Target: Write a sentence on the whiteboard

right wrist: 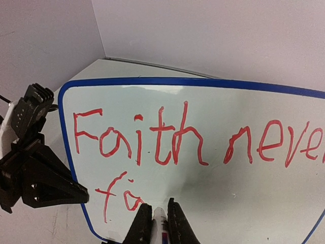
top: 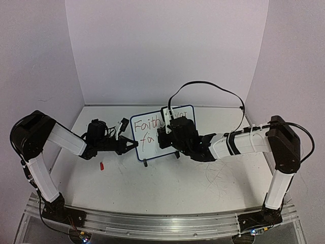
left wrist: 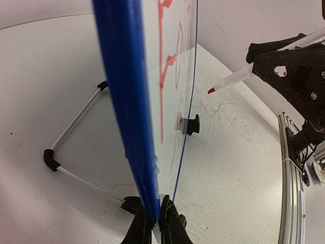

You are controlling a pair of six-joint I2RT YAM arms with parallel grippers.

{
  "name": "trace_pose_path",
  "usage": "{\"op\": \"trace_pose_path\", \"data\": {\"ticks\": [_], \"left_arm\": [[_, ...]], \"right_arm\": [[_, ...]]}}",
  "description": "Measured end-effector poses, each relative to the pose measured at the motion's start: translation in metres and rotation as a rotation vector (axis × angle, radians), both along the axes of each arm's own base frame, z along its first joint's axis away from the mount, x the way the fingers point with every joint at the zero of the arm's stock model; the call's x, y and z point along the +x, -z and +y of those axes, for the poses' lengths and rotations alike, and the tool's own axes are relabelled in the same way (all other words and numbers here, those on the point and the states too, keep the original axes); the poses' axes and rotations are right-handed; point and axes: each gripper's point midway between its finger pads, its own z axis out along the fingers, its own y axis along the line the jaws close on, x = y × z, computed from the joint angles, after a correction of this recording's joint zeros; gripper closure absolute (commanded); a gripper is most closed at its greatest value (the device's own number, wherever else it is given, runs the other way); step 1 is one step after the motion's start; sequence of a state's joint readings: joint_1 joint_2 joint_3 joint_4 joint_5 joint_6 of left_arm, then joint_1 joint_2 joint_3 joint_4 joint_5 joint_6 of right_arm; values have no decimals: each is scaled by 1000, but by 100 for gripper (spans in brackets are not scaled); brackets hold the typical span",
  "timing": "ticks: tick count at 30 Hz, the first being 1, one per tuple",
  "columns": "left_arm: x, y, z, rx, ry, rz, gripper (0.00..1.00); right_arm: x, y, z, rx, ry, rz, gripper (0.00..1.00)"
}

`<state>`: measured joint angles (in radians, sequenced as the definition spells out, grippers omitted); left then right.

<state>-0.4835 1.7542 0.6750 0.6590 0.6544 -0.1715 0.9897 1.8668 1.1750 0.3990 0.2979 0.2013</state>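
The whiteboard [top: 154,151] [right wrist: 213,198] stands upright at the table's middle on black feet [left wrist: 193,124]. Red lettering, the sentence [right wrist: 161,137] [top: 149,124], reads "Faith never" on the first line and "fa" below it. My left gripper [top: 133,146] [left wrist: 158,224] is shut on the board's blue left edge [left wrist: 124,101]. In front of the board, my right gripper [top: 163,138] [right wrist: 160,217] is shut on a white marker [right wrist: 160,224] [left wrist: 231,80]. Its red tip sits just right of the "a", clearly off the surface, not touching it.
A small red cap [top: 102,165] lies on the table left of the board. A wire stand [left wrist: 76,122] props the board from behind. Faint scribbles [top: 218,178] mark the table at the right. A black cable [top: 203,86] arcs above the right arm. Walls close three sides.
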Motion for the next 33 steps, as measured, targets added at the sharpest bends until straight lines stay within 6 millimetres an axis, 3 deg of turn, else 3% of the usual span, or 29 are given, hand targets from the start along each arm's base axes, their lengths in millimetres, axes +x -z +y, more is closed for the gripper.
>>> {"op": "trace_pose_path", "data": {"ticks": [11, 33], "left_arm": [[0, 0, 0, 0, 0, 0, 100], [0, 0, 0, 1, -3, 1, 100]], "right_arm": [[10, 3, 15, -1, -3, -10, 100], [17, 3, 17, -6, 33, -17, 100]]}}
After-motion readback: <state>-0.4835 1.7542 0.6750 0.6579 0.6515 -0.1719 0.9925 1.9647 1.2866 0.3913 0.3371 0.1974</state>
